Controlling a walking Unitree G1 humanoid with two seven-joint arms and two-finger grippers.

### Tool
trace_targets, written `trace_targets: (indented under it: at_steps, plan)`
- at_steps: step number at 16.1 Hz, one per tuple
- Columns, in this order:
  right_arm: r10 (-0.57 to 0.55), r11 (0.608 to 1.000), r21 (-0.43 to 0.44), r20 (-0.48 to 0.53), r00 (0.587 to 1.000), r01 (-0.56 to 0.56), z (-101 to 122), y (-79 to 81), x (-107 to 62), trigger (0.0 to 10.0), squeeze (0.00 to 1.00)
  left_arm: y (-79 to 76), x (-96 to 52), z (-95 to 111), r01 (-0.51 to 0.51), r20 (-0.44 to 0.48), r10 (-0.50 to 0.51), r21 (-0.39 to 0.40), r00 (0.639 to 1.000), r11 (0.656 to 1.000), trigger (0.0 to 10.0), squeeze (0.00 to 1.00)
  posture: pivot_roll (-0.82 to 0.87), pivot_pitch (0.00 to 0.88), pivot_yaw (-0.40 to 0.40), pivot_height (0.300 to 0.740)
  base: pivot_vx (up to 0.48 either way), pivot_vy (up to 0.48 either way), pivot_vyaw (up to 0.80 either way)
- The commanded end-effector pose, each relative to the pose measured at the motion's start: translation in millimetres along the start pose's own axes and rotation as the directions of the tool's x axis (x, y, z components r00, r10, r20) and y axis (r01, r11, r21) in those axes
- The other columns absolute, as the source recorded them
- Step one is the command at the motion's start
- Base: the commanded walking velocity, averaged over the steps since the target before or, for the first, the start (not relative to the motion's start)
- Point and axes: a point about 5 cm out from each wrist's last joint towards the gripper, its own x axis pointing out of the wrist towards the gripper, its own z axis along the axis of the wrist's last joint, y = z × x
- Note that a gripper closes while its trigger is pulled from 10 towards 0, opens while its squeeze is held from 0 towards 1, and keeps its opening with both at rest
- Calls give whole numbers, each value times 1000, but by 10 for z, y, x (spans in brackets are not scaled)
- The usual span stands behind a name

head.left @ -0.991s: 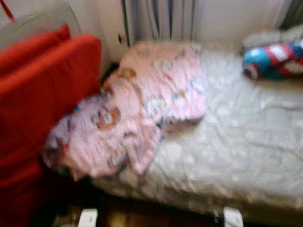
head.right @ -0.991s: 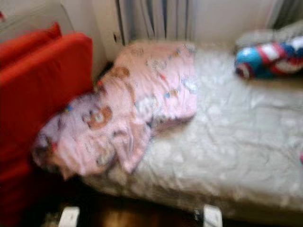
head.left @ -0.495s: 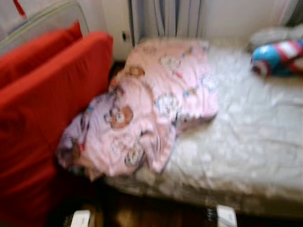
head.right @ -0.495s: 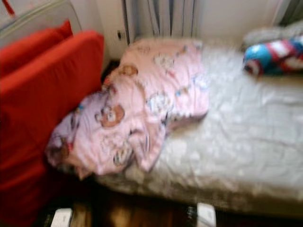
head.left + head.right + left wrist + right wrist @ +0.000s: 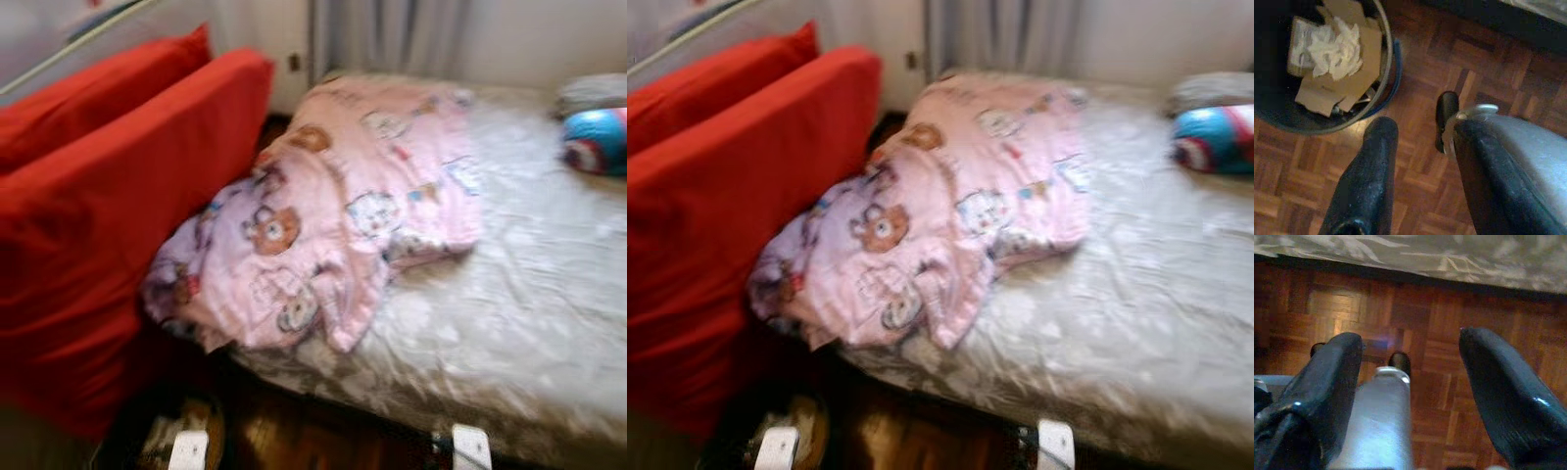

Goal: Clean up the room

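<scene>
Two long, matte black, finely textured fingers (image 5: 1508, 396) per gripper; smooth silver metal legs (image 5: 1383, 431) ending in small black feet (image 5: 1447, 117); white blocks (image 5: 471, 448) below.

The two head cameras look forward and down from near the rumpled grey-sheeted bed (image 5: 509, 294), and both views share its crumpled pink bear-print blanket (image 5: 940, 215) and the big red cushions (image 5: 108, 215). Each wrist camera faces straight down, close to the brown parquet wood floor (image 5: 1415, 318); both share it.

Both arms low, left tool (image 5: 1418, 147) and right tool (image 5: 1410, 362) (fingers apart).
</scene>
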Motion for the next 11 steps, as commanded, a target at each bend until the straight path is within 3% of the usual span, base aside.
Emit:
trace_targets:
  at_steps: [1,3,4,8,11]
  plan:
    - [-5,1000,2,0,1000,5,-14,-30,-6,10000,0,-1,-16,-88,1,-35,-1,11,999,1000,10000,0,28,74,32,740,0,0,800]
    - [-2,1000,-3,-2,1000,2,-14,-25,-6,10000,0,42,-23,-86,-4,-32,4,10,999,1000,10000,0,26,75,31,740,0,0,800]
    - [1,1000,-5,0,1000,-1,-9,-11,-4,10000,0,155,-48,-92,-13,-28,14,7,1000,1000,10000,0,27,75,31,740,0,0,800]
    - [5,1000,-7,-1,1000,-5,-20,4,-5,10000,0,320,-97,-126,-28,-27,28,2,999,1000,10000,0,25,74,31,740,0,0,800]
    - [18,1000,-23,-2,1000,-18,-27,10,-7,10000,0,262,-76,-100,-21,-22,21,1,1000,1000,10000,0,24,64,28,740,0,0,688]
